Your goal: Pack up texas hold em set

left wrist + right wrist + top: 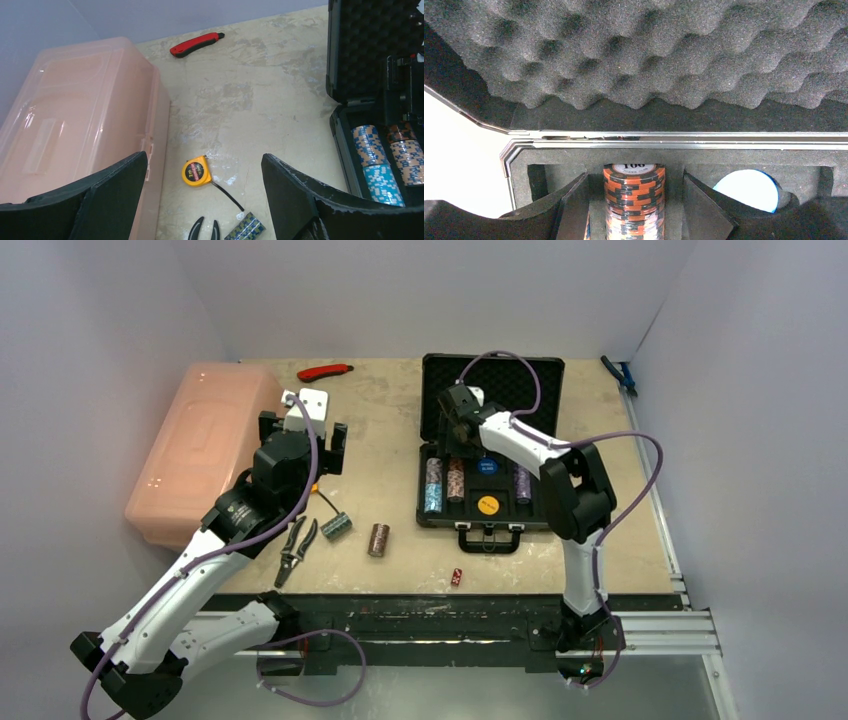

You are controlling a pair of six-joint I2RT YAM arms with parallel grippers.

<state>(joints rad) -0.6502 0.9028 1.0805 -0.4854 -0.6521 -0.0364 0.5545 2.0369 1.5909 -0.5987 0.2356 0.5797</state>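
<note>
The small black hard briefcase lies open on the right half of the beige counter, foam lid raised toward the back edge; the right fingers stand parted astride an orange-and-black stack of poker chips in its tray, not touching it; the left fingers gape wide, empty, over the left half; a loose speckled chip stack and a small red die lie near the front edge.

The pink box blocks the desk's left edge. The open case, with its upright lid, walls the right half. Between them bare desk runs toward the far edge. Pliers, a chip stack and a die litter the near edge.
</note>
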